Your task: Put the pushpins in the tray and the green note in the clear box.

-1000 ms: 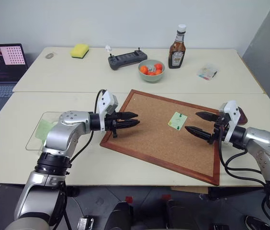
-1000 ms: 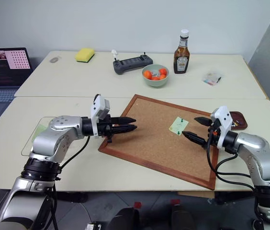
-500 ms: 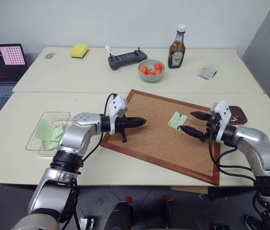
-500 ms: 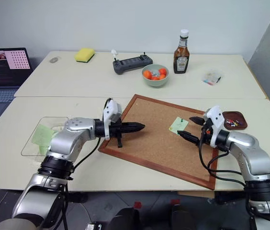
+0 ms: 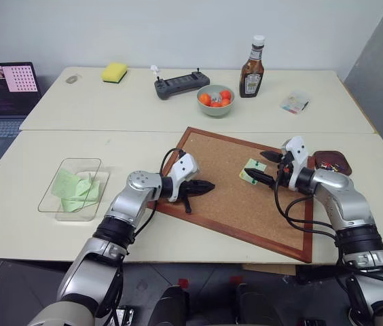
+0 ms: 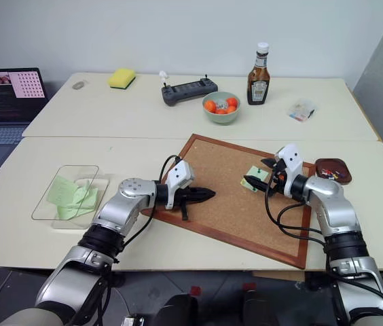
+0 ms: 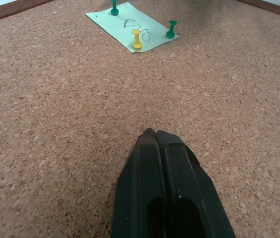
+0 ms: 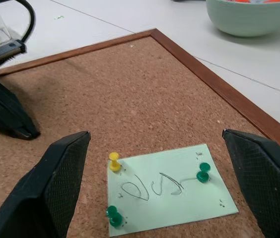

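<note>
The green note lies pinned to the cork board by three pushpins: a yellow one and two green ones. My right gripper is open and low over the board, with its fingers spread to either side of the note. My left gripper is shut and empty, its tips just above bare cork, pointing toward the note. The dark red-brown tray sits right of the board with a few pins inside. The clear box at the left holds pale-green slips.
On the far table stand a green bowl of orange fruit, a sauce bottle, a black controller, a yellow sponge and a small clear packet. A laptop sits at the far left.
My left gripper has shut, sunk toward the board and moved right, uncovering the clear box. My right gripper, still open, has moved forward and left until its fingers flank the note.
</note>
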`<state>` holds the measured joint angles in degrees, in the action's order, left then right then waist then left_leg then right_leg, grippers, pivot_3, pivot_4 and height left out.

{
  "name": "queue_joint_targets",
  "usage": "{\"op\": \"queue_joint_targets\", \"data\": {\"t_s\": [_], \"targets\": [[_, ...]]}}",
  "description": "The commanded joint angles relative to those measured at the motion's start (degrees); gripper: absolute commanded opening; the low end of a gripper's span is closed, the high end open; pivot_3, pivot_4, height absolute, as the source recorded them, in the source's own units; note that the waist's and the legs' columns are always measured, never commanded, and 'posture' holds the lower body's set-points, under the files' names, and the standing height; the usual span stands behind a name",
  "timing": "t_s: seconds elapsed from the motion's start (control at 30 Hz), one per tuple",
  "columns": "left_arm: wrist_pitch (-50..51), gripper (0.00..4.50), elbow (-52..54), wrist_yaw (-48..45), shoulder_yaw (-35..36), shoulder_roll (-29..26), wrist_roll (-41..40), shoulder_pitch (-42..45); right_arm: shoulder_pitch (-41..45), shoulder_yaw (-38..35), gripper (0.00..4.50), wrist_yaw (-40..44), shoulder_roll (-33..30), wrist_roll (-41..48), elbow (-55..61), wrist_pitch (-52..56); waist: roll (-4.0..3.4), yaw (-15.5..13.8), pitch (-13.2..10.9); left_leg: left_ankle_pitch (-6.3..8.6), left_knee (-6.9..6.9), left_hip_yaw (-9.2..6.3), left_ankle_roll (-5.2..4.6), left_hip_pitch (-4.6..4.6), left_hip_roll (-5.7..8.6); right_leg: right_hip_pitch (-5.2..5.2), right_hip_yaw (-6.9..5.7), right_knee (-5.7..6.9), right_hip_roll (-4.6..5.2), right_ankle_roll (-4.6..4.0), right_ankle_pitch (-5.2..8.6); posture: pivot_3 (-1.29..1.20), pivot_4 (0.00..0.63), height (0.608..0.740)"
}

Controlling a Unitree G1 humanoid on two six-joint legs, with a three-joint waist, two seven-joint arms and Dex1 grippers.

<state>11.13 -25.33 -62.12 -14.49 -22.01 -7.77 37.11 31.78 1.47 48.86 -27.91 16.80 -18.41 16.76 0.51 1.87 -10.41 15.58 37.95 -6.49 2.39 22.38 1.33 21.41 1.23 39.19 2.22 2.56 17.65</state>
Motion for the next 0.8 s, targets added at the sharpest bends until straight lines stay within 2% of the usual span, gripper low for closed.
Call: {"op": "queue_joint_targets", "data": {"t_s": [0.03,0.13,0.23,0.4,0.47,0.6,0.8], "targets": [[0.44,0.04,-0.35,-0.9,-1.58,-0.56,1.98,-0.57,3.13,-0.15,4.5,0.51,1.12,-1.39,-3.7,-3.34,-0.04,0.02,0.02,0.0,0.0,0.02,0.0,0.0,0.0,0.01,0.02,0.0,0.0,0.0,0.0,0.0,0.15,0.74],[0.25,0.04,-0.45,-0.57,-1.36,-0.35,2.18,-0.24,4.38,-0.1,4.5,1.18,1.62,-2.1,-7.12,-4.72,-0.04,0.03,0.02,0.0,0.0,0.03,0.0,-0.03,0.0,0.01,0.04,0.08,0.0,0.0,0.0,0.0,0.15,0.74],[0.68,0.0,0.02,-0.06,-1.17,0.15,2.05,-0.29,5.9,-0.43,4.08,1.19,2.27,-2.96,-11.32,-6.94,-0.04,0.03,0.02,0.0,0.01,0.05,0.0,-0.06,0.01,0.03,0.07,0.15,0.0,0.0,0.0,0.0,0.15,0.74],[1.11,0.0,0.82,0.1,-0.94,0.14,2.13,-0.64,6.75,-0.3,2.94,2.3,2.14,-3.72,-14.37,-9.23,-0.04,0.02,0.02,0.0,0.01,0.07,-0.02,-0.15,0.01,0.02,0.09,0.26,0.0,0.0,0.0,0.0,0.15,0.74],[1.34,0.0,1.08,0.06,-0.83,0.04,2.12,-0.62,7.04,-0.36,2.68,2.52,2.22,-3.99,-15.19,-9.81,-0.04,0.05,0.02,0.0,0.01,0.07,-0.02,-0.15,0.01,0.02,0.11,0.28,0.0,0.0,0.0,0.0,0.15,0.74],[1.87,0.0,1.41,0.05,-0.66,0.05,2.08,-0.34,7.91,-0.38,1.74,2.35,2.4,-5.02,-17.35,-11.35,-0.04,0.07,0.02,0.0,0.0,0.08,-0.02,-0.28,0.01,0.01,0.26,0.33,0.0,0.0,0.0,0.0,0.15,0.74],[2.05,0.0,1.37,0.16,-0.52,0.35,2.05,0.03,9.41,-0.84,0.6,1.93,2.7,-5.47,-20.24,-12.83,-0.03,0.09,0.02,0.03,-0.01,0.31,-0.07,-0.48,0.04,0.01,0.7,0.42,-0.01,0.01,0.0,0.0,0.15,0.74]]}}
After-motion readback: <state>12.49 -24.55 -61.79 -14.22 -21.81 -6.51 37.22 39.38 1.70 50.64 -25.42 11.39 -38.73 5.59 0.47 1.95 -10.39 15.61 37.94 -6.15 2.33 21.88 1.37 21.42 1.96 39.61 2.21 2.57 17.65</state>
